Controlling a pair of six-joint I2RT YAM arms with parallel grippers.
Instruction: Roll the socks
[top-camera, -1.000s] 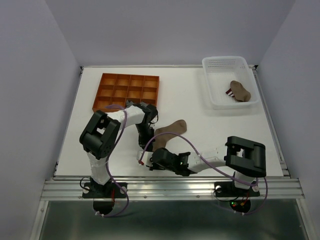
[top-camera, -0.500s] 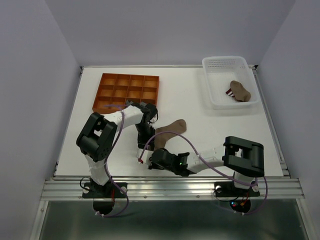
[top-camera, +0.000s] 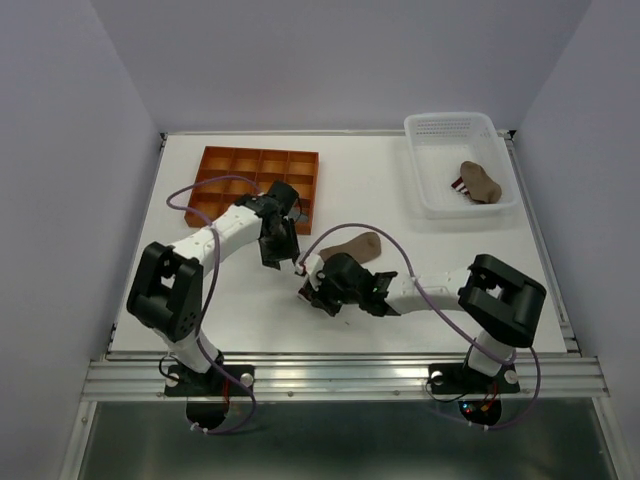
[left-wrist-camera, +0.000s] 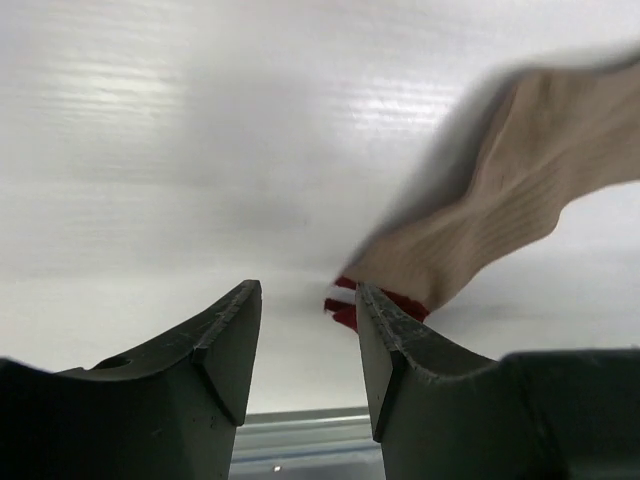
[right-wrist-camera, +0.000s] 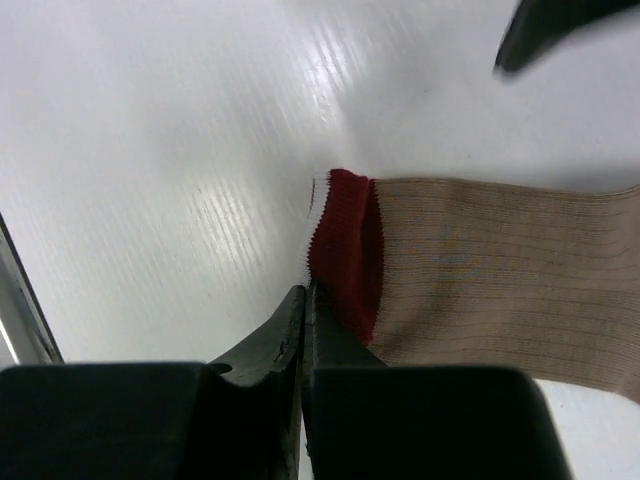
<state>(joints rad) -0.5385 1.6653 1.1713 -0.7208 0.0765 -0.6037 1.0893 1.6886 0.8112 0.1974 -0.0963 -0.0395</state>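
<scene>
A tan-brown sock (top-camera: 358, 244) with a red cuff (right-wrist-camera: 345, 250) lies mid-table. My right gripper (top-camera: 316, 272) (right-wrist-camera: 305, 290) is shut, its tips pinching the near corner of that cuff; the sock's body (right-wrist-camera: 500, 270) stretches away to the right. My left gripper (top-camera: 274, 246) (left-wrist-camera: 305, 290) hovers just left of the sock, open with nothing between its fingers. In the left wrist view the sock (left-wrist-camera: 500, 190) is blurred and casts a shadow, its red cuff just past my right finger (left-wrist-camera: 385, 350). A second tan sock (top-camera: 480, 182) with a red-white striped part lies in the basket.
A white mesh basket (top-camera: 450, 122) stands at the back right. An orange compartment tray (top-camera: 255, 180) sits at the back left, close behind my left arm. A purple cable (top-camera: 345, 232) arcs over the sock from the right arm.
My left gripper has opened and pulled back toward the orange tray. My right gripper has shut and moved forward; the sock has shifted slightly right.
</scene>
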